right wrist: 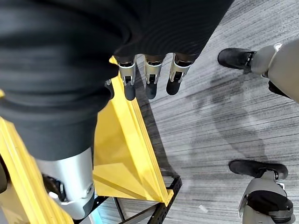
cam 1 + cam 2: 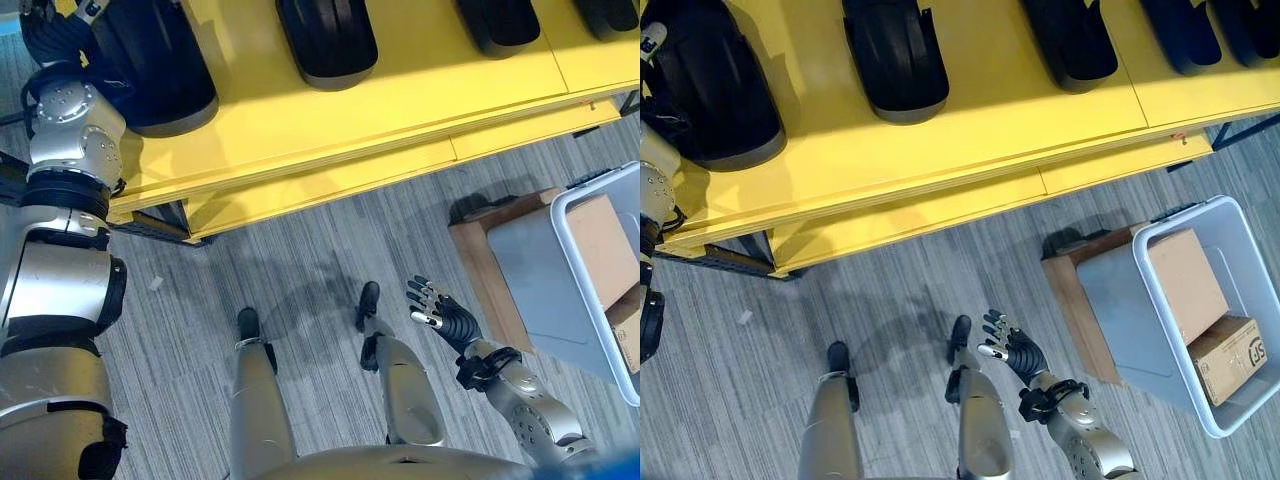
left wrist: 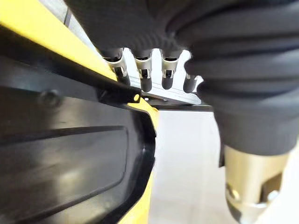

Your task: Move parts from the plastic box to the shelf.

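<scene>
My left hand (image 3: 154,70) is open beside the black part (image 2: 710,90) at the shelf's (image 2: 400,110) far-left end, not holding it; it could slide off the edge. My right hand (image 2: 1008,350) hangs open, empty, near the plastic box (image 2: 1120,300).

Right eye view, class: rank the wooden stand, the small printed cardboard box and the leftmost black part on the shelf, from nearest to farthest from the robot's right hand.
1. Wooden stand, just to the right of the right hand, under the plastic box.
2. Small printed cardboard box, inside the plastic box, far right.
3. Leftmost black part, on the yellow shelf, top left.
</scene>
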{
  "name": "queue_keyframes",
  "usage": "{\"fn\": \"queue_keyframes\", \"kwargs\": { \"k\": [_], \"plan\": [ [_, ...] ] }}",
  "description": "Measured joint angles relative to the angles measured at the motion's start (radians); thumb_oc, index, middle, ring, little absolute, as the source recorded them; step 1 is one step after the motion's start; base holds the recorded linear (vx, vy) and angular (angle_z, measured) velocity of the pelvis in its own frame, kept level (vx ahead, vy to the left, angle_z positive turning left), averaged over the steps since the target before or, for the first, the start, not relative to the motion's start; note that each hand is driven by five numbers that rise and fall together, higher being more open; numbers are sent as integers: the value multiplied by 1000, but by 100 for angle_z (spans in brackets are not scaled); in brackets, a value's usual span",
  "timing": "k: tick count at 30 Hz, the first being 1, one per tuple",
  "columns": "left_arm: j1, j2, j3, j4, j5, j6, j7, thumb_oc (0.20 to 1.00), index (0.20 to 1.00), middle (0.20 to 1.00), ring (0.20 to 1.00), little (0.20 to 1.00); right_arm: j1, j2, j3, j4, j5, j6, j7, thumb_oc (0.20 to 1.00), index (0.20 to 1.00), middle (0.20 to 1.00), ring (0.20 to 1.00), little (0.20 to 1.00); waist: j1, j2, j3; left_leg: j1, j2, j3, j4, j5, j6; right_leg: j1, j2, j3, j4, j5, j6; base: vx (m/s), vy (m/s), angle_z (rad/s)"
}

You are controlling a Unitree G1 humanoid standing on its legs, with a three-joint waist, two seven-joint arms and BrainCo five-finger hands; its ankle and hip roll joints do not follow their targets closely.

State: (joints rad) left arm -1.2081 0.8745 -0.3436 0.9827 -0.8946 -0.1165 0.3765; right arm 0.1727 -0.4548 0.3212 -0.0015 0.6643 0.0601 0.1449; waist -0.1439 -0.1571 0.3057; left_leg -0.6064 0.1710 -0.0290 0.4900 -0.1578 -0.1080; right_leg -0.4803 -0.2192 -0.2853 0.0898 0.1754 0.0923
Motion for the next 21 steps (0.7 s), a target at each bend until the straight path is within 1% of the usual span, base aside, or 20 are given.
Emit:
{"fn": "queue_keyframes", "kwargs": {
  "k": [6, 8, 11, 14, 17, 19, 21],
  "plan": [
    [2, 2, 34, 0, -26, -3, 1, 1000, 1000, 1000, 1000, 1000, 0, -2, 0, 0, 0, 1, 0, 1000, 1000, 1000, 1000, 1000, 2, 16, 10, 7, 1, 4, -1, 1, 1, 0, 0, 6, 6, -5, -2, 0, -3, -1],
    [7, 2, 35, -14, -31, -4, 1, 1000, 1000, 1000, 1000, 1000, 0, -14, 0, 0, 0, 2, 0, 1000, 1000, 1000, 1000, 1000, 9, 26, 17, 13, 2, 4, -6, 1, 2, 2, -3, 6, 16, -6, -1, 0, 0, 0],
    [8, 2, 39, -19, -36, -6, 1, 1000, 1000, 1000, 1000, 1000, 0, -40, -2, 0, 0, 8, 0, 1000, 1000, 1000, 1000, 1000, 25, 34, 22, 39, 1, 14, -20, 3, 3, 13, -5, 9, 19, -9, -1, 1, -8, -3],
    [7, 13, 35, -20, -33, -8, -1, 1000, 1000, 1000, 1000, 1000, -1, -40, -6, 0, 0, 10, 0, 1000, 1000, 1000, 1000, 1000, 26, 39, 24, 77, 0, 15, -39, 6, 2, 42, -8, 8, 23, -22, 1, 0, -4, 1],
    [7, 55, -11, -33, 15, -7, -8, 1000, 1000, 1000, 1000, 1000, 1, -40, -11, 1, 0, 11, 2, 1000, 1000, 1000, 1000, 1000, 26, 44, 27, 114, -2, 19, -56, 10, 0, 70, -11, 9, 24, -28, 2, 0, 0, 0],
    [6, 102, -64, -81, 92, -5, -12, 1000, 1000, 1000, 1000, 1000, 2, -41, -31, 1, 0, 11, 7, 1000, 1000, 1000, 1000, 1000, 27, 49, 29, 132, -6, 20, -73, 17, 0, 77, -14, 9, 26, -31, 4, -8, 0, 4],
    [5, 119, -66, -108, 136, -4, -18, 1000, 1000, 1000, 1000, 1000, -3, -45, -44, 1, -1, 11, 8, 1000, 1000, 1000, 1000, 1000, 30, 57, 31, 138, -10, 19, -79, 20, 0, 80, -19, 8, 30, -33, 3, -8, -5, 4]
  ]
}}
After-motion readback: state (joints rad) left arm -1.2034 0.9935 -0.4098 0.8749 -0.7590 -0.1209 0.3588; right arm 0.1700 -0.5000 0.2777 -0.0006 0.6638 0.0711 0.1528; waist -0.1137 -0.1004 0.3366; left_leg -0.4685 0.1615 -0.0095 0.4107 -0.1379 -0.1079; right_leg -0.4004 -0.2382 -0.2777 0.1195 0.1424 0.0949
